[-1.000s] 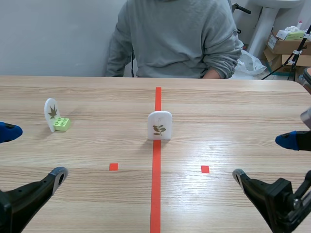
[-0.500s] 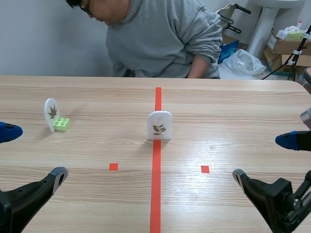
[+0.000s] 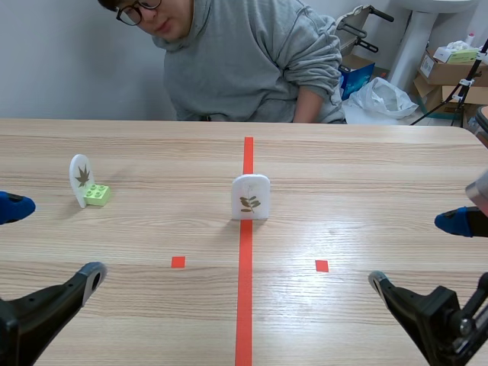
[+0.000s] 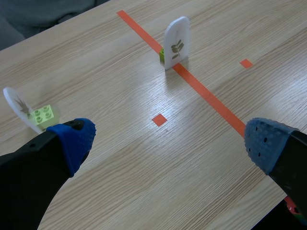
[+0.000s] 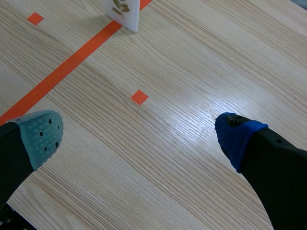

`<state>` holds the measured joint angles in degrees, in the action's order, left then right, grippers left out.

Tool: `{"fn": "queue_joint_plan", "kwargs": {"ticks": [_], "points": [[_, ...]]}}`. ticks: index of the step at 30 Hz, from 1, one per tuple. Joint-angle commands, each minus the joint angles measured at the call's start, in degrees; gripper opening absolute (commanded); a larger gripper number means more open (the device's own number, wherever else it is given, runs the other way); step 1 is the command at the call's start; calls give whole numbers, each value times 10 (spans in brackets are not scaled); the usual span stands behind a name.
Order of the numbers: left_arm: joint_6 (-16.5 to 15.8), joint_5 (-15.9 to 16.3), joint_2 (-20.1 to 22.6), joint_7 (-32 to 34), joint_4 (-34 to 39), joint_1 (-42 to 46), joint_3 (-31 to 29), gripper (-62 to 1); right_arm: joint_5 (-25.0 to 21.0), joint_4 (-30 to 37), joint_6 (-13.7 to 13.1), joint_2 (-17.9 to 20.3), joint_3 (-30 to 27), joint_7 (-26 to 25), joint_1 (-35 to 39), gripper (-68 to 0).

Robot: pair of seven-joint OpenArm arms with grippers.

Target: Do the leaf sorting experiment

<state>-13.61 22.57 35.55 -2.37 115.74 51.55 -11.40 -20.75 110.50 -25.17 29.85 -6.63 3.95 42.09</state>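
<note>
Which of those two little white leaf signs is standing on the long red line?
The arch-shaped sign showing a sprig of small leaves, mid-table. The rounder sign, with a pointed star-like leaf, stands away from the line beside a green brick.

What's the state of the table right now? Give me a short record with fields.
centre card: white, leaf sprig picture, upright on the orange-red line
left card: white, star-shaped leaf picture, standing
green brick: touching the left card's base
left gripper: open, empty
right gripper: open, empty
person: seated across the table
</note>
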Motion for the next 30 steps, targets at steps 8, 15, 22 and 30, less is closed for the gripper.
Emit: {"fn": "queue_joint_plan", "kwargs": {"ticks": [8, 15, 22, 30], "points": [[-1, 3, -14, 8, 5, -3, 4, 14, 20, 1, 8, 0, -4, -8, -3, 4], [-1, 3, -35, -13, 5, -3, 4, 14, 29, -2, 16, 0, -4, 66, -32, 4], [-1, 1, -35, -48, 5, -3, 4, 14, 67, -110, -23, 2, 16, 82, -183, 4], [0, -12, -41, -52, 5, -3, 4, 14, 66, -332, -76, 8, 184, 66, -433, 4]]}}
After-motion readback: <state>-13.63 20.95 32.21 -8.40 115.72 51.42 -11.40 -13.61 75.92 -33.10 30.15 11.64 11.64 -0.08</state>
